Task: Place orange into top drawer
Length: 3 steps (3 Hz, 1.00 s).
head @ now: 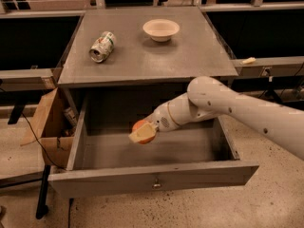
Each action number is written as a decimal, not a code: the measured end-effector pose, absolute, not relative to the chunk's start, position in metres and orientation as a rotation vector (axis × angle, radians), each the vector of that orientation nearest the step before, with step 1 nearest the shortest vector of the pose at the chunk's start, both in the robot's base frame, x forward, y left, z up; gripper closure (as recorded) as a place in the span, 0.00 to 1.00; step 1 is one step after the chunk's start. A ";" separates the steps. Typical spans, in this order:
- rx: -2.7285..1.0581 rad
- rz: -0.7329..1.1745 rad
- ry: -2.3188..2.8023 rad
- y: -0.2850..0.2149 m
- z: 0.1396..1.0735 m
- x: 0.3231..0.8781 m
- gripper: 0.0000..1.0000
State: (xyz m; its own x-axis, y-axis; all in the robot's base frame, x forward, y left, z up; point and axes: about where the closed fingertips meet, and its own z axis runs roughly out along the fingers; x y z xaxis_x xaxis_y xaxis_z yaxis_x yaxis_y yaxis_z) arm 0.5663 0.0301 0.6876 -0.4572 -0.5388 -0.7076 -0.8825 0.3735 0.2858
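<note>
The top drawer [152, 177] is pulled wide open below the grey cabinet top, its front panel with a small metal knob facing me. My gripper [142, 133] reaches down into the drawer from the right and is shut on the orange [138, 126], whose skin shows between the cream fingers. The orange is held low over the left middle of the drawer floor; I cannot tell whether it touches the floor.
On the cabinet top [190, 56] lie a crushed green-white can [101, 46] at the left and a cream bowl [161, 29] at the back. An open cardboard box [47, 127] stands left of the drawer. Dark shelving flanks both sides.
</note>
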 end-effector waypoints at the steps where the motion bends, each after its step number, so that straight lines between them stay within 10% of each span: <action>1: -1.183 0.934 2.131 0.042 0.663 0.567 0.79; 3: -1.149 1.000 2.113 0.053 0.643 0.569 0.25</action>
State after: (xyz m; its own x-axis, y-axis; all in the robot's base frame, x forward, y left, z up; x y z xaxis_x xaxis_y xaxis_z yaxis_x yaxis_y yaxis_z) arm 0.5687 0.0533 0.6429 -0.4973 -0.4691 -0.7298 -0.8617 0.3643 0.3531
